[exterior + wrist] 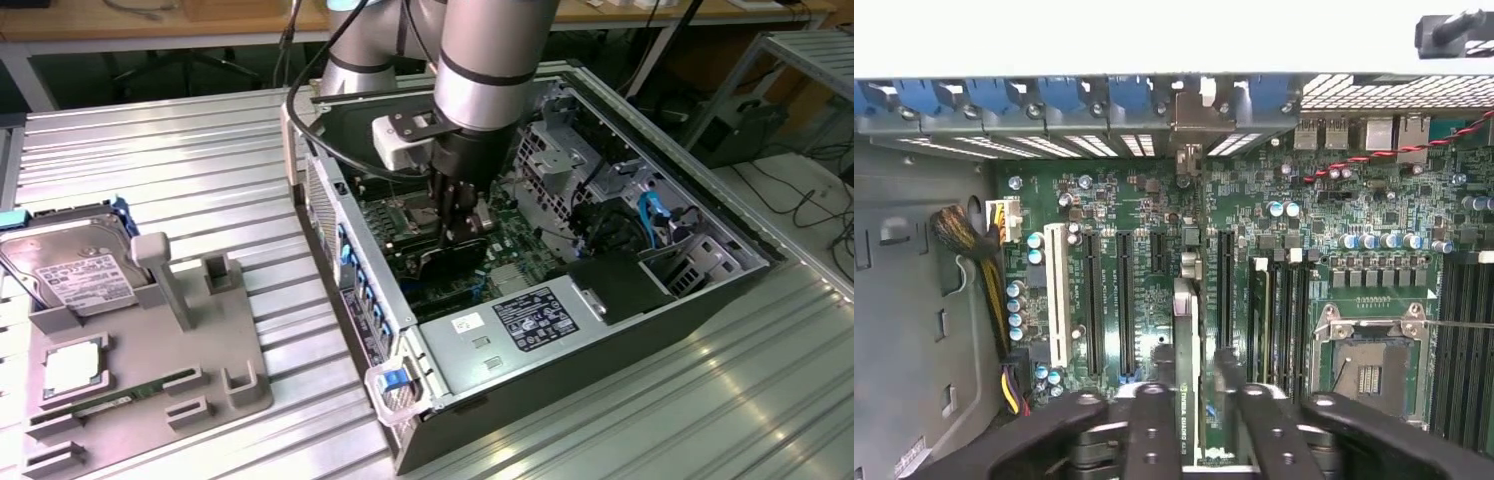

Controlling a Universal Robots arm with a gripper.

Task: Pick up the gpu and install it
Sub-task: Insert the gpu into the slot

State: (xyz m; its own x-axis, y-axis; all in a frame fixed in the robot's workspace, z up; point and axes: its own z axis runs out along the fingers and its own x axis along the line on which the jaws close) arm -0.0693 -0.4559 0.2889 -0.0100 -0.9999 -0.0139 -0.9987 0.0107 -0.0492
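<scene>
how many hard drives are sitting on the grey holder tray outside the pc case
1. The hard drive, silver with a white label, lies at the far end of the grey holder tray, on the exterior view's left. Others may be hidden inside the case.

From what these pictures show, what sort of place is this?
Probably a robotics lab bench for computer assembly: an open desktop PC case lies on a ribbed metal table, a grey fixture tray holds a hard drive, and wooden desks stand behind.
</scene>
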